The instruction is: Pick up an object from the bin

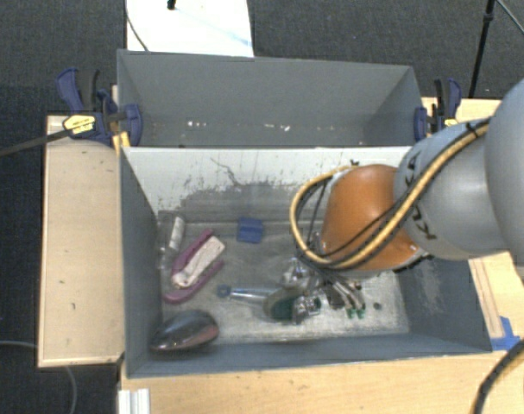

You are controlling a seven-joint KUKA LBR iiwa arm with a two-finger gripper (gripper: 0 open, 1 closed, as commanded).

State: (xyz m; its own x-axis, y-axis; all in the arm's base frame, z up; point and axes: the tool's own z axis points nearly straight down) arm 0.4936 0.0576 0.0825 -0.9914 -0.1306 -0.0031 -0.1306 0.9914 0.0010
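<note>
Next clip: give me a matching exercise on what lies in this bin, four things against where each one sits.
Things:
1 blue block
2 dark oval thing
3 pink and cream thing
4 dark green thing

Places:
A at the pincer
B lower-left corner of the bin
C mid-floor, toward the back wall
D left side, above the oval thing

Pairs: 1-C, 2-B, 3-D, 4-A

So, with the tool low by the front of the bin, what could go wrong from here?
The tool is just by the dark green thing, with small green bits close on its other side; it might catch two things, or only push them. The dark green thing lies near the bin's front wall, so it could get jammed there.
</note>
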